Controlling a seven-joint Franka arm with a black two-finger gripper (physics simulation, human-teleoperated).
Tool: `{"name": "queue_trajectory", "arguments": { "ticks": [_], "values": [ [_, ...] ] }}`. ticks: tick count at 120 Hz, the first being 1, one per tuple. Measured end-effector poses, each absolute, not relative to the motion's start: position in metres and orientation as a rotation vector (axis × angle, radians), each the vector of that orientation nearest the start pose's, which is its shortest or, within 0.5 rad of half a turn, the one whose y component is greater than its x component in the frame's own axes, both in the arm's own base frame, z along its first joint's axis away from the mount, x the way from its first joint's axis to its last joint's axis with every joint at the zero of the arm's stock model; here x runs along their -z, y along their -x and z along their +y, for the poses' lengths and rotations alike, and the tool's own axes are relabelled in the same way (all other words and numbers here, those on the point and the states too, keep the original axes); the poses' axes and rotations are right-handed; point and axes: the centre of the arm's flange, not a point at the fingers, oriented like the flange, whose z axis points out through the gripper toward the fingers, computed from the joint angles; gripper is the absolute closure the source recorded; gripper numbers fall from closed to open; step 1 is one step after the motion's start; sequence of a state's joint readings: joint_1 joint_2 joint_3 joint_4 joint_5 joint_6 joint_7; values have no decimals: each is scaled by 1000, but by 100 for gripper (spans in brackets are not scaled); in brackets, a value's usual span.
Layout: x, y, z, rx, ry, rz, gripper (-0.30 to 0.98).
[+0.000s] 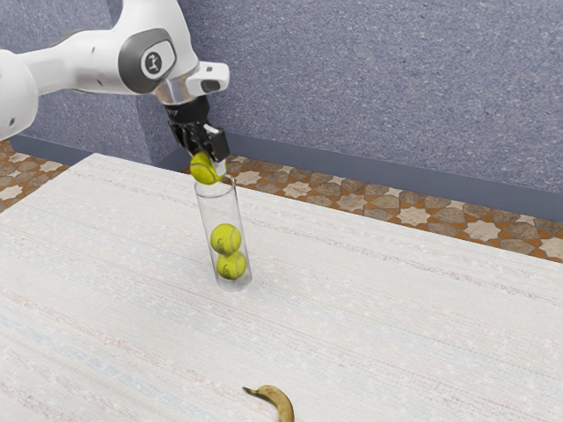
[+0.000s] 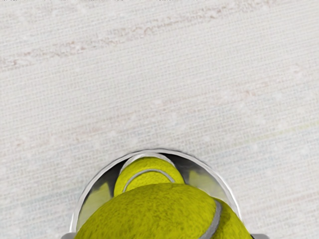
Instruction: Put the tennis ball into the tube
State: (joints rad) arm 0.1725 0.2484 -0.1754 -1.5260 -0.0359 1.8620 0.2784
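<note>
Just over the mouth of the clear tube (image 1: 222,211), my gripper (image 1: 209,162) is shut on a tennis ball (image 1: 203,168). The tube stands upright on the table, with two more tennis balls (image 1: 227,239) stacked at its bottom. In the wrist view my gripper (image 2: 164,236) has a grey fingertip on either side of the large held ball (image 2: 149,211). Behind that ball appear the tube's round rim (image 2: 157,150) and a ball inside the tube (image 2: 149,174). The held ball hides part of the rim.
A banana (image 1: 278,399) lies on the pale table (image 1: 396,308), near the exterior view's lower edge, well apart from the tube. Beyond the table's far edge are a patterned floor (image 1: 413,216) and a blue-grey wall (image 1: 378,97).
</note>
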Motion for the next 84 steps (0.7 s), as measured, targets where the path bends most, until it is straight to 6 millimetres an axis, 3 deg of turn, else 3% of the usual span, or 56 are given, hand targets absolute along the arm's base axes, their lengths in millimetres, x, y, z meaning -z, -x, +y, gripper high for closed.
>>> {"name": "queue_trajectory", "arguments": {
  "ticks": [25,48,55,69,78,84],
  "values": [
    [-531,-646,7,177,3175,423,15],
    [-541,-638,8,194,3163,423,6],
    [-567,-623,7,212,3145,421,5],
    [-630,-583,-14,275,3097,441,3],
    [-654,-561,-27,277,3081,441,2],
    [-659,-549,-34,256,3080,444,2]
  ]
}}
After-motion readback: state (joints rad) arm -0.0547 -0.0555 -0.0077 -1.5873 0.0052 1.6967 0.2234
